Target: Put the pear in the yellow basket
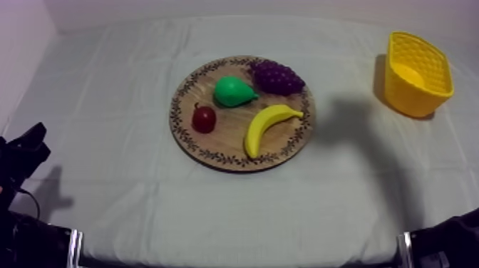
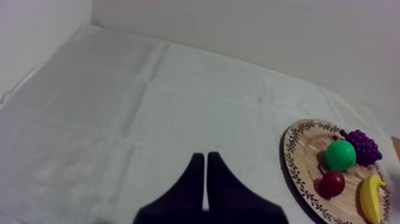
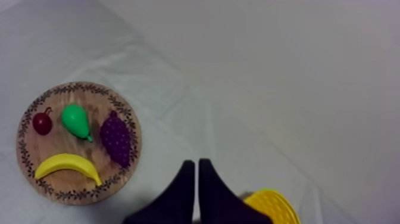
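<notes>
Top view first: the round wooden board [image 1: 227,141] sits mid-table on the grey-white cloth [image 1: 107,93], and the pear [image 1: 234,92] lies on it, green, toward the far side. The bunch of grapes [image 1: 276,77] is just beside the pear at the board's far right edge, the small red fruit [image 1: 204,119] is near the pear on the left, and the banana [image 1: 268,127] curves across the near right. The yellow basket [image 1: 415,98] stands well apart at the far right of the table, tilted and empty. My left arm [image 1: 24,151] rests low at the left edge and my right arm [image 1: 447,241] low at the right. Over to the left wrist: my left gripper [image 2: 206,156] is clenched on nothing, its fingers pressed into a narrow wedge above bare cloth, with the board and all four fruits off to the side. Right wrist now: my right gripper [image 3: 197,162] is likewise closed and holding nothing. It hangs between the board and the basket, whose rim [image 3: 275,202] shows just beside the fingers. The pear lies on the board between the red fruit and the grapes.
</notes>
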